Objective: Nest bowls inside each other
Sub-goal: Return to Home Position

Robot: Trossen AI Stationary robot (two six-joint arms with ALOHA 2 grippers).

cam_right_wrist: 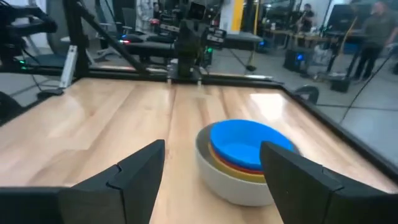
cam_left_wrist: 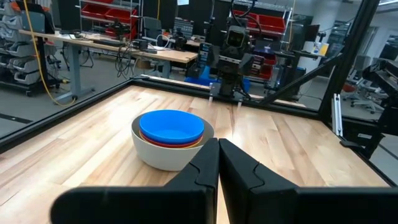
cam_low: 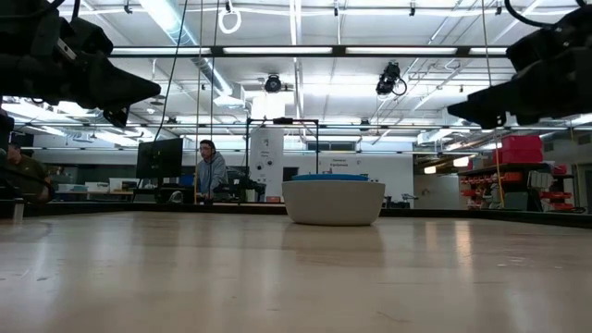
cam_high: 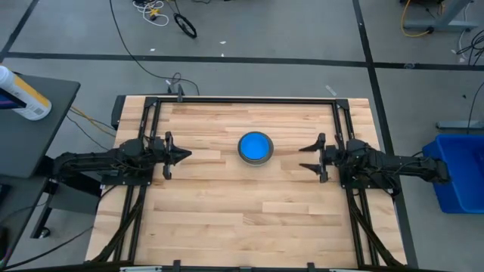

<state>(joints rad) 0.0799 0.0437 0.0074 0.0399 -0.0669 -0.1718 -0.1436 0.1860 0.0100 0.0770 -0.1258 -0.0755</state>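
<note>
The bowls stand as one nested stack (cam_high: 255,147) in the middle of the table: a grey bowl (cam_left_wrist: 163,155) outermost, red and yellow rims inside it, a light blue bowl (cam_right_wrist: 247,143) on top. The stack's grey bottom rests on the wood (cam_low: 333,203). My left gripper (cam_high: 186,154) hovers shut at the table's left side, pointing level at the stack. My right gripper (cam_high: 305,156) hovers open at the right side, also facing the stack. Both are well clear of the bowls.
Black frame rails (cam_high: 249,100) run around the tabletop. A blue bin (cam_high: 458,172) stands off the table's right edge, and a spray bottle (cam_high: 23,94) lies on a side table at the left. People sit at desks in the room behind (cam_low: 211,171).
</note>
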